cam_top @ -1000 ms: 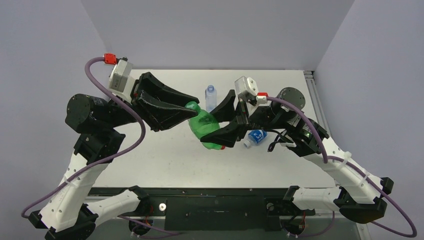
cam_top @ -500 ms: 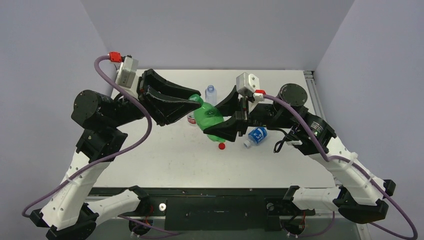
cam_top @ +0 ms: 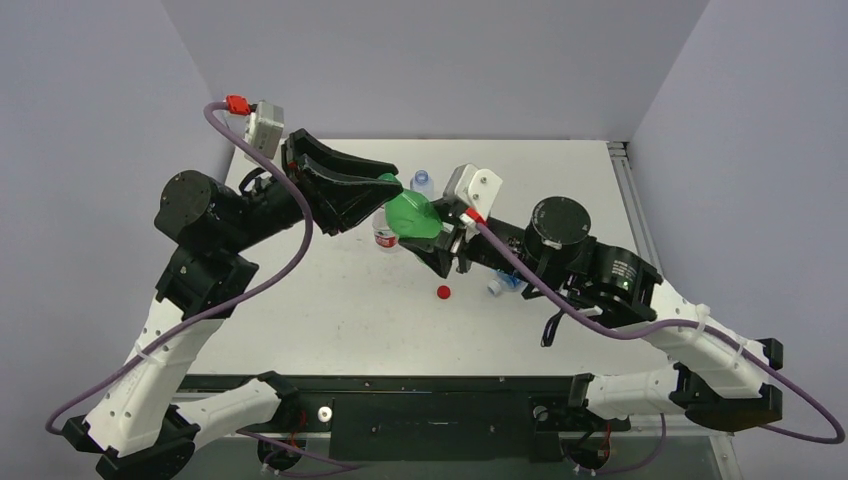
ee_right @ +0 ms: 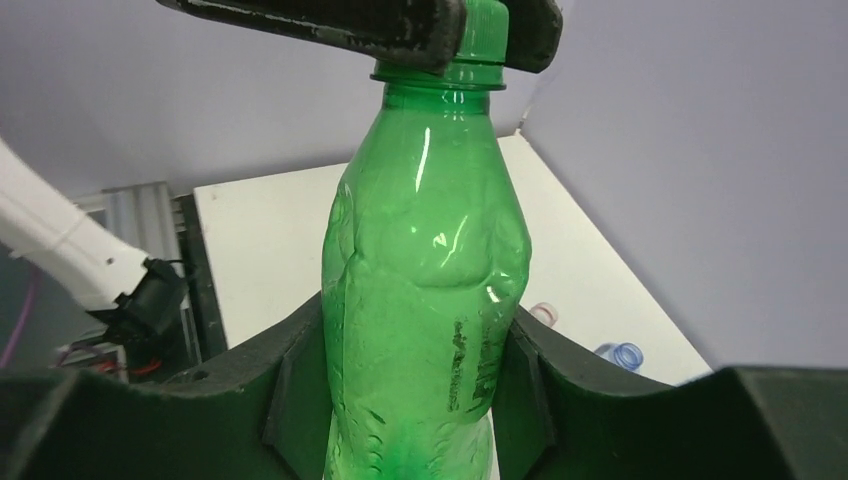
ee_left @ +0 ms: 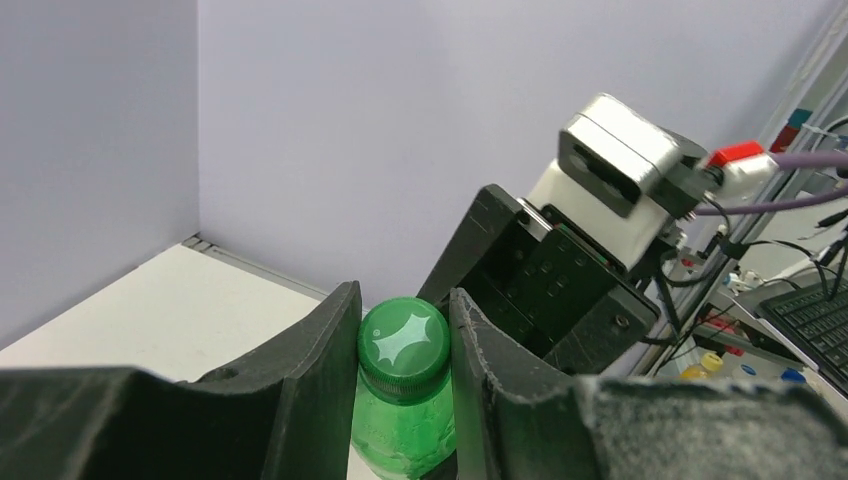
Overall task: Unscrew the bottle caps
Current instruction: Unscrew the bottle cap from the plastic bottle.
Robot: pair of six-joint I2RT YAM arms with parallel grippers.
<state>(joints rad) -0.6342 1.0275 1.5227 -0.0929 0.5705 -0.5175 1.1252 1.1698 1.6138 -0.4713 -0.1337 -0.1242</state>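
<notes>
Clamping the green cap (ee_left: 403, 342) is our left end effector (ee_left: 403, 308). Our right end effector (ee_right: 415, 345) clamps the green bottle (ee_right: 425, 250).

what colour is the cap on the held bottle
Green cap with a pale starburst; clearest in left wrist view.

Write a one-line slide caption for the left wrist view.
Left gripper shut on the green cap of the green bottle, the right arm's wrist camera close behind.
</notes>
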